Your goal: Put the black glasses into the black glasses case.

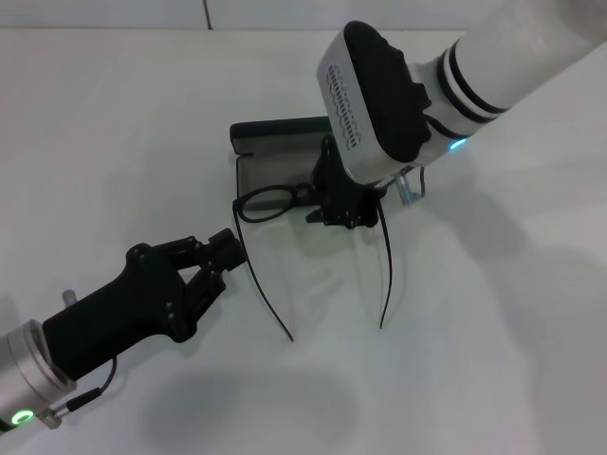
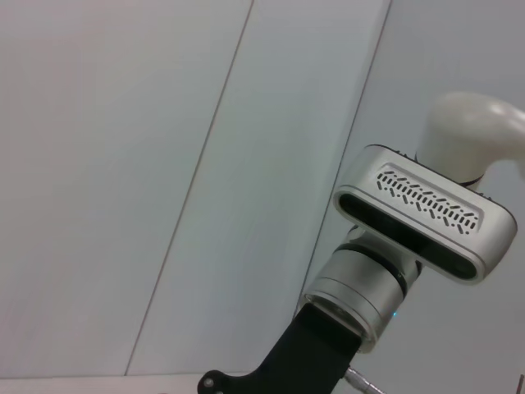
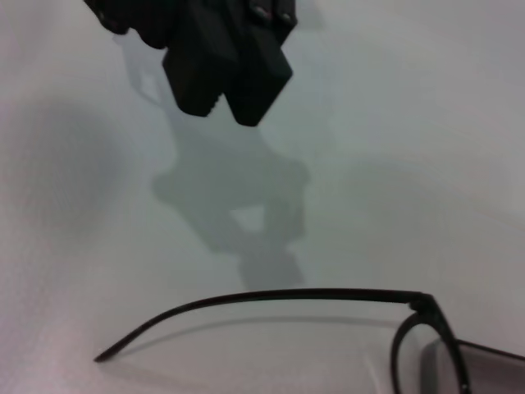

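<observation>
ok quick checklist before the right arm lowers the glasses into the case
1. Thin black-framed glasses held by the right claw: not ok, its fingers are still open near the bridge.
2. Black rectangular hard-shell glasses case open, grey lining facing up: ok.
3. Frame over the case opening: ok, the front sits above the tray in the head view.
4. Temple arms folded to fit: not ok, both stick out long past the case towards the robot.
5. Left claw clear of the glasses: cannot tell, its tips look shut and sit right beside one temple arm.
6. White table around the case free of obstacles: ok.
</observation>
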Robot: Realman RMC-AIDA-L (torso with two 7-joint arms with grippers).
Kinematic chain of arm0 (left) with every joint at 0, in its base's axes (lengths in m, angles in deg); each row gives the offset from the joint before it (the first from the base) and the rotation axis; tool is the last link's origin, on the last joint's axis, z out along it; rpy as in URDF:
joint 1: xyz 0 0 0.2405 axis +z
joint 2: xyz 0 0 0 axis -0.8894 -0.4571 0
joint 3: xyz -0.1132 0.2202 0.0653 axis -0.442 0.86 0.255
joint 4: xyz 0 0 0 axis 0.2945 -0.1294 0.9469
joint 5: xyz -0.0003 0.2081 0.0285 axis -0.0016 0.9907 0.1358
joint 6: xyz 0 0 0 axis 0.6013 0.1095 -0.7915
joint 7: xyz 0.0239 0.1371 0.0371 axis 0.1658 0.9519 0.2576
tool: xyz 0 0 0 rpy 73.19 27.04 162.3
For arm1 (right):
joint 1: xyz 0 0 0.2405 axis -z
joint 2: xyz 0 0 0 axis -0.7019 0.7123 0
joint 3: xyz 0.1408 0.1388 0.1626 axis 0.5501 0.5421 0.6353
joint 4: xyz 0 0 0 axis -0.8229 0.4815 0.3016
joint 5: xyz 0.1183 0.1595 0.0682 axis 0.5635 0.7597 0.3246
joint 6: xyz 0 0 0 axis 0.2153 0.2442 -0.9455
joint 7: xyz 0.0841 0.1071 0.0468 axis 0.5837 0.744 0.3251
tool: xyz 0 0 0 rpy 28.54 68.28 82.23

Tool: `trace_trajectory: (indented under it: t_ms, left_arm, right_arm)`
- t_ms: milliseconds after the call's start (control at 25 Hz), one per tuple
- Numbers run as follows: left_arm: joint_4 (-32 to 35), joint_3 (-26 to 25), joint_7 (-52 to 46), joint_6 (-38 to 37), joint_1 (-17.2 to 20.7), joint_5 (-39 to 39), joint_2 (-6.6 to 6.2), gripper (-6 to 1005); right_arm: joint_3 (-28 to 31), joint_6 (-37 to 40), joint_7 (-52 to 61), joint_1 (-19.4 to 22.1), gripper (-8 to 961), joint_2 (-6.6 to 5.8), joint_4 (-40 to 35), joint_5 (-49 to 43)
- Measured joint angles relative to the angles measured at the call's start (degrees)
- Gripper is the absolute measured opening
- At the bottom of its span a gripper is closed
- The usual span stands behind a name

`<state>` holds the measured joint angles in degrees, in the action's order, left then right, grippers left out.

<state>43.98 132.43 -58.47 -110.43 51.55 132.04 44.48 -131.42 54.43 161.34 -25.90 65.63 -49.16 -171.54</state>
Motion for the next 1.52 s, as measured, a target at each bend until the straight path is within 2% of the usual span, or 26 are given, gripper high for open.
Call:
trace_trajectory:
  t_ms: [240,400,480,640,760,920,1040,1120,1240,1520]
  left_arm:
    - [-0.4,0.0,0.2,0.0,0.1,0.0,0.0,128]
    - [-0.4,0.0,0.2,0.0,0.6,-0.2,-0.06,128]
    - [-0.4,0.0,0.2,0.0,0.8,-0.5,-0.12,128]
    - [-0.4,0.0,0.2,0.0,0.8,-0.6,-0.17,127]
    - [-0.4,0.0,0.2,0.1,0.6,-0.7,-0.11,127]
    - [-0.4,0.0,0.4,0.1,0.8,-0.6,-0.02,127]
    - [-0.4,0.0,0.8,0.2,0.8,-0.4,-0.02,127]
    - [-0.4,0.1,1.8,-0.1,0.8,-0.3,-0.02,127]
    - [-0.4,0.3,1.9,-0.6,0.6,-0.3,-0.19,128]
    - [-1.3,0.4,2.0,-0.5,0.9,-0.3,0.03,128]
  right_arm:
    - [0.0,3.7,1.8,0.6,110,0.0,-0.8,-0.3]
    - [0.0,5.0,4.3,2.6,78,0.0,-4.7,-2.5]
    - [0.3,4.3,7.3,5.0,62,0.0,-9.6,-6.4]
    - [3.5,3.4,10.8,6.5,68,0.01,-14.0,-10.2]
    - [7.3,4.3,13.4,2.9,72,-0.12,-10.4,-10.5]
    - [14.6,6.0,14.6,-6.7,78,-0.32,0.2,-10.6]
    - [18.0,6.9,14.5,-10.5,194,-0.32,4.3,-10.6]
    - [18.4,7.9,14.4,-11.4,271,-0.27,4.8,-10.6]
    - [17.0,9.5,14.4,-11.3,485,-0.03,4.9,-10.7]
    - [9.3,9.0,14.4,-9.8,535,0.01,5.0,-7.8]
